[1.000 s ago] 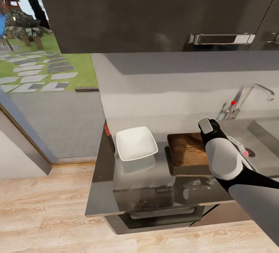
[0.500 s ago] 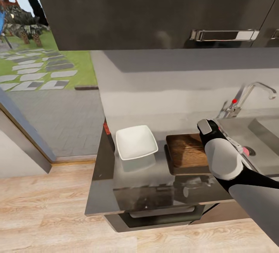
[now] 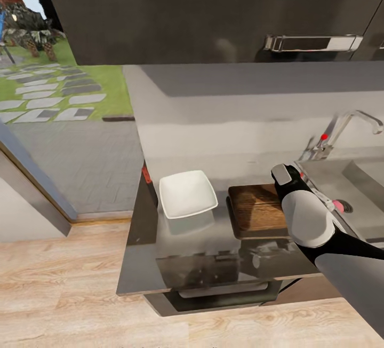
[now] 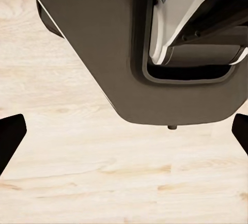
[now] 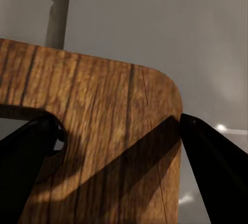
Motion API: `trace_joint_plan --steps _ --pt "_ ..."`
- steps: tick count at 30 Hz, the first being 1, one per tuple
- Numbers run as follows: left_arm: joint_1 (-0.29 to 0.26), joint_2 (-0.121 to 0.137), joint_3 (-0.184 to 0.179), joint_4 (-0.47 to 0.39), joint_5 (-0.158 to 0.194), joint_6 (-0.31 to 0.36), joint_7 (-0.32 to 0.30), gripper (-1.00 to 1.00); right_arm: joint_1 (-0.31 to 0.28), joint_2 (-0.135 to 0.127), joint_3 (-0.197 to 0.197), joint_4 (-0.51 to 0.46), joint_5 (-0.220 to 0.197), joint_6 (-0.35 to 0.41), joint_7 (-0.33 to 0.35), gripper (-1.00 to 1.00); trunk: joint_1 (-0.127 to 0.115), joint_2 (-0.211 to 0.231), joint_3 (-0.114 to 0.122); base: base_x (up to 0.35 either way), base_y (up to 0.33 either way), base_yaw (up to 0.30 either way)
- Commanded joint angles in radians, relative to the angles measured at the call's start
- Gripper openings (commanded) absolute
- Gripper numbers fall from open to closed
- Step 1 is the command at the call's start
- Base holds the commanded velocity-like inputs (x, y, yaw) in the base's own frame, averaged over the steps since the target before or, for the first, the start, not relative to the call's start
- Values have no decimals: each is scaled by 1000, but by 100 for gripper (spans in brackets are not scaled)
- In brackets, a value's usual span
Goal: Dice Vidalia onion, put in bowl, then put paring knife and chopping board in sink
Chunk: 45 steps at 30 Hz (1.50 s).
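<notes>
A robot faces a glossy grey countertop [image 3: 213,241] with a white bowl [image 3: 186,194] and, just beside it, a brown board [image 3: 256,206]. The sink [image 3: 368,204] with its chrome tap [image 3: 341,129] lies at the far right. The right gripper [image 5: 119,152] is low over the board's slot-handle corner, its dark fingers [image 5: 217,162] closed on the strip between the slot and the outer edge, holding the board. The left gripper [image 4: 124,146] hangs by the robot's base above the wooden floor [image 4: 77,172], wide open and empty. No onion or knife can be made out. The board seems the present target; carrying it would come next
</notes>
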Motion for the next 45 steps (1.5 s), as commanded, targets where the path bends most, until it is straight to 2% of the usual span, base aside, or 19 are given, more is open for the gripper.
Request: trace_joint_plan --steps 1,13,28,29,45 --pt "0 1 -8 -1 6 -2 9 100 -1 1 -1 -2 -2 10 -3 -100 1 -2 -3 0 0 0" --pt "0 1 -8 -1 6 -2 9 100 -1 1 -1 -2 -2 10 -3 -100 1 -2 -14 0 0 0" --pt "0 0 -8 8 6 -2 9 100 -1 1 -1 -2 -2 10 -3 -100 1 -2 -15 0 0 0" --pt "0 0 -8 8 6 -2 9 100 -1 1 -1 -2 -2 10 -3 100 1 -2 -15 0 0 0" --pt "0 0 -8 9 6 -2 9 100 -1 1 -1 -6 -3 7 -4 100 1 -2 -15 0 0 0"
